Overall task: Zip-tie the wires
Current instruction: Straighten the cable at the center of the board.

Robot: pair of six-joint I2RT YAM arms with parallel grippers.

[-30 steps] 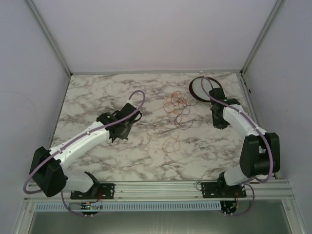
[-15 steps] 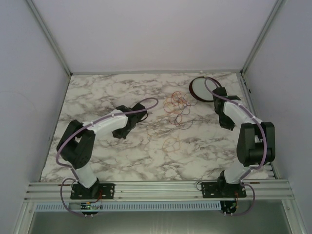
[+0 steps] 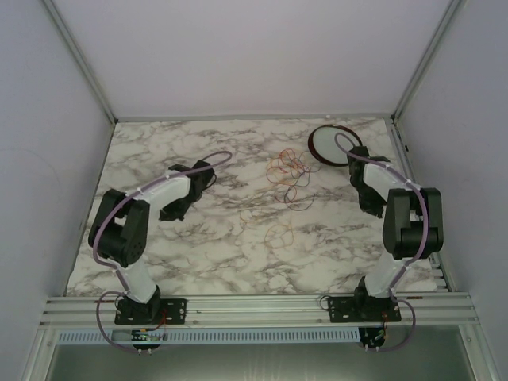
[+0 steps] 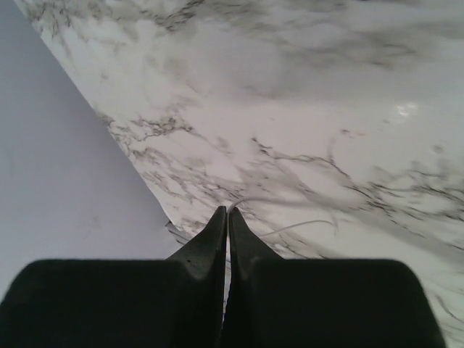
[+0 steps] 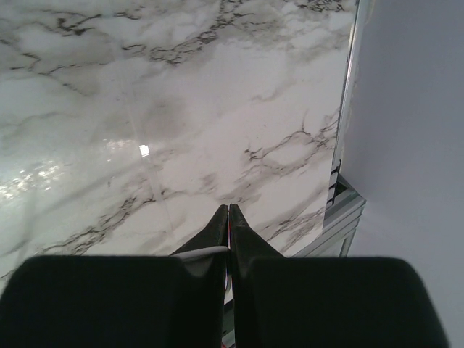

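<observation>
A marble table (image 3: 238, 254) fills the floor of a pale-walled booth, with a metal rail (image 3: 262, 305) along its near edge where both arms are bolted. The left arm (image 3: 151, 197) folds up from its base and reaches toward the left half of the table; the right arm (image 3: 401, 210) stands folded near the right edge, and its lilac cable (image 3: 343, 143) arcs over part of a dark-rimmed round dish (image 3: 312, 143) at the far right. The wires (image 3: 287, 176) lie as loose red and orange loops on the far middle of the table, between the two arms and just left of the dish, with a few stray loops trailing nearer; neither arm touches them. The left claw (image 4: 228, 212) is pressed together on a thin pale strand, above the table's left edge, with the strand (image 4: 304, 223) coming out from between its tips. The right claw (image 5: 229, 209) is likewise closed, pointing at the table's right edge.
</observation>
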